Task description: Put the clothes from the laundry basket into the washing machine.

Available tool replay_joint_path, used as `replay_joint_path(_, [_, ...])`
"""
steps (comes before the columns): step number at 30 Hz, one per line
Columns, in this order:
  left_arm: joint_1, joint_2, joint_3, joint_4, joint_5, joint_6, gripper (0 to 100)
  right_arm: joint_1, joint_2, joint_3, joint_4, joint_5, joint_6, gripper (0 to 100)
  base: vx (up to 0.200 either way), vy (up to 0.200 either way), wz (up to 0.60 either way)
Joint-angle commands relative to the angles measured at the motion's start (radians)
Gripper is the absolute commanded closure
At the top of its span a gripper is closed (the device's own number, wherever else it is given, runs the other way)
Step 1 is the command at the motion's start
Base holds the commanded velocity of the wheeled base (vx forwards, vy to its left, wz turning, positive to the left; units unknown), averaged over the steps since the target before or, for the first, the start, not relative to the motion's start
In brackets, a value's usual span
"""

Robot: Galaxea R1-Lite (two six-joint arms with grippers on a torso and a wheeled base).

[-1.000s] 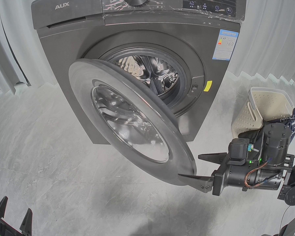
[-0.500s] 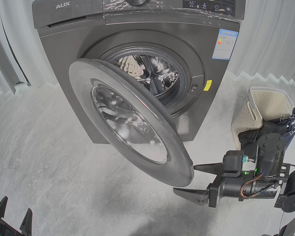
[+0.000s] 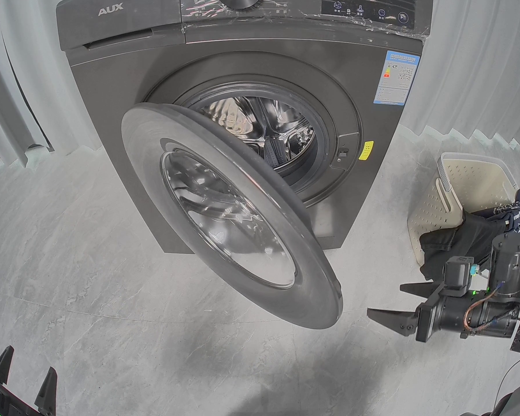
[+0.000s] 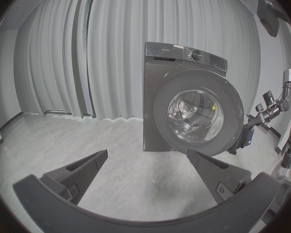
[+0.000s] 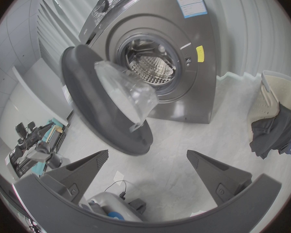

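grey marbled floor [image 3: 98,249] is spreading underfoot. nearest me, the left gripper [image 3: 28,371] is hanging low, its fingers spread and holding nothing. the right gripper [image 3: 392,301] is hovering just past the lower rim of the door [image 3: 150,140], also spread and empty. behind it, dark clothes [image 3: 462,241] are draping over the front rim of the cream laundry basket [image 3: 474,180]. the basket is sitting right of the washing machine [image 3: 127,70], whose door is standing partly open, baring the steel drum [image 3: 260,122].

Pale pleated curtains [image 3: 479,59] are hanging all the way across the back, and they're reaching down to a grey marbled tile floor [image 3: 69,249] that's catching some soft light.
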Motion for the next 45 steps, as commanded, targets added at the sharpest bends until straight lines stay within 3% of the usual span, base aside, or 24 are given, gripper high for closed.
replay_joint_path(1, [0.000, -0.015, 0.015, 0.000, 0.000, 0.000, 0, -0.032, 0.111, -0.112, 0.001, -0.030, 0.004, 0, 0.000, 0.000, 0.00])
replay_joint_path(7, [0.000, -0.015, 0.015, 0.000, 0.000, -0.002, 0, 0.042, 0.223, -0.205, -0.002, -0.060, 0.015, 0, 0.000, 0.000, 0.00])
replay_joint_path(10, [0.000, -0.015, 0.015, 0.000, 0.000, -0.002, 0, 0.083, 0.247, -0.210, -0.004, -0.078, 0.029, 0, 0.000, 0.000, 0.00])
replay_joint_path(18, [0.000, -0.015, 0.015, 0.000, 0.000, 0.000, 0, 0.172, 0.240, -0.179, -0.041, -0.072, 0.031, 0, 0.000, 0.000, 0.00])
replay_joint_path(23, [0.000, -0.015, 0.015, 0.000, 0.000, 0.000, 0, 0.139, 0.241, -0.213, -0.041, -0.078, 0.034, 0, 0.000, 0.000, 0.00])
replay_joint_path(28, [0.000, -0.015, 0.015, 0.000, 0.000, 0.000, 0, 0.065, 0.333, -0.320, -0.041, -0.138, 0.043, 0, 0.000, 0.000, 0.00])
replay_joint_path(35, [0.000, -0.015, 0.015, 0.000, 0.000, 0.000, 0, 0.005, 0.471, -0.447, -0.039, -0.165, 0.047, 0, 0.000, 0.000, 0.00])
replay_joint_path(45, [0.000, -0.015, 0.015, 0.000, 0.000, -0.002, 0, 0.030, 0.556, -0.561, -0.025, -0.172, 0.047, 0, 0.000, 0.000, 0.00])
